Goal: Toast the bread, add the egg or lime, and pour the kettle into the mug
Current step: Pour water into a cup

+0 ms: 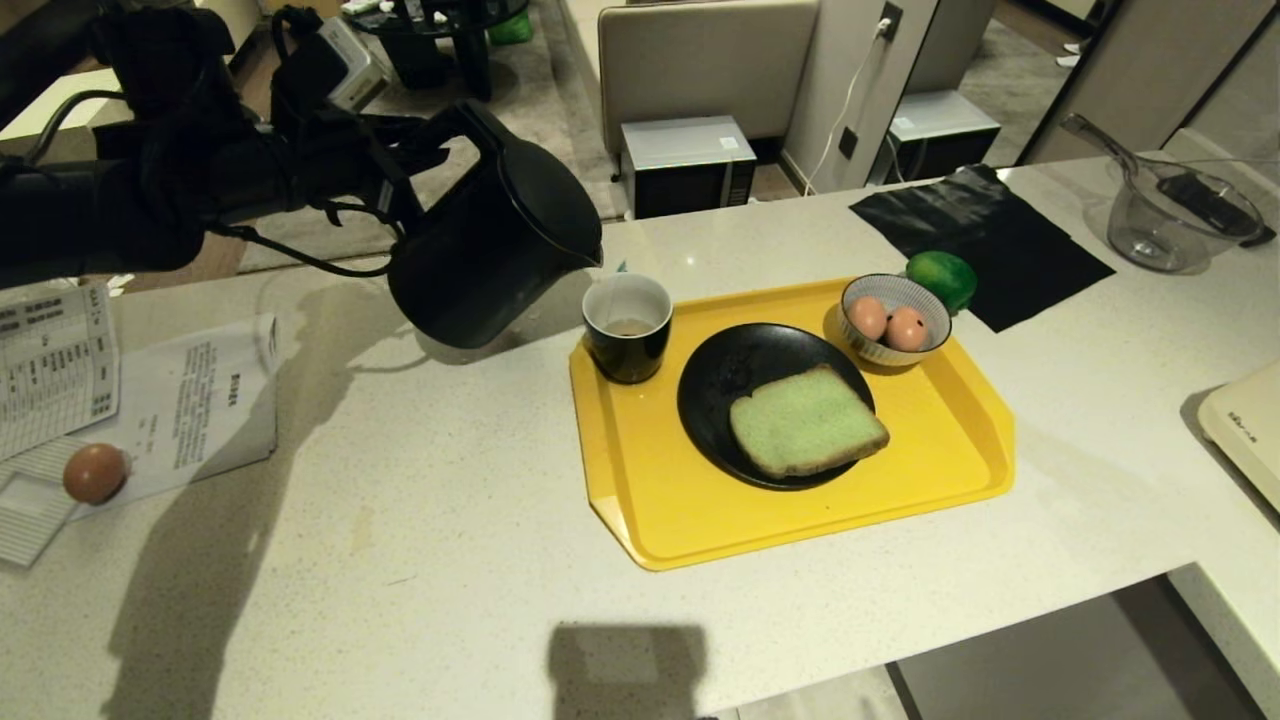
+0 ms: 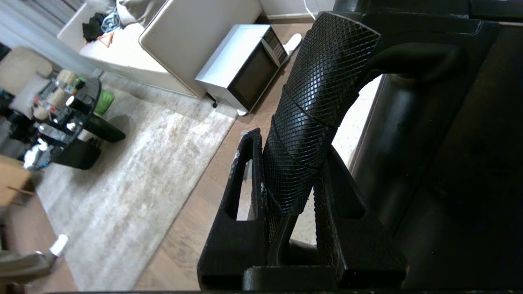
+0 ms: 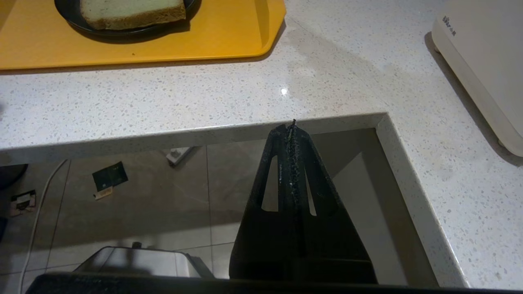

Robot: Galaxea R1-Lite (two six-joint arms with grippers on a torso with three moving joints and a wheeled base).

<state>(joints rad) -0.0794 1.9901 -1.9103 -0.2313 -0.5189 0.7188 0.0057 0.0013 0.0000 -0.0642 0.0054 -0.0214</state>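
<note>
**Kettle tipped at the mug — pour stage, bread already plated**

Left gripper [image 2: 288,192] clamps the kettle's textured loop handle, fingers narrow on either side of it. Kettle [image 1: 495,245] hangs in the air, tilted, spout right at the near rim of the mug [image 1: 627,327]. No stream visible at the spout; can't tell whether water is running.

Right gripper [image 3: 292,130] is parked below the counter edge, fingers pressed together, holding nothing.

Progress, judged from the layout:
- Bread [image 1: 806,421] lies on the black plate [image 1: 722,372], pale green with brown crust. Can't tell from colour whether it got toasted.
- A cream appliance [image 1: 1245,425] sits at the right edge of the counter, only partly in frame; type unclear.
- Egg/lime step looks not done: nothing sits on the bread or plate beside it.
- Pour looks in progress or just starting.

Containers:
- Mug: black outside, white inside, a little brownish content low down, what looks like a tea-bag string over the rim. Stands on the yellow tray [image 1: 700,520], far left corner.
- Striped bowl [image 1: 895,345]: two brown eggs inside, on the tray's far right corner.
- Lime [image 1: 942,278]: off the tray, just behind the bowl, at the edge of a black mat [image 1: 1000,250].
- Clear glass measuring jug [image 1: 1165,225]: far right, looks empty.
- Loose egg [image 1: 95,472]: on papers [image 1: 190,400] at far left, well apart from the tray.
</note>
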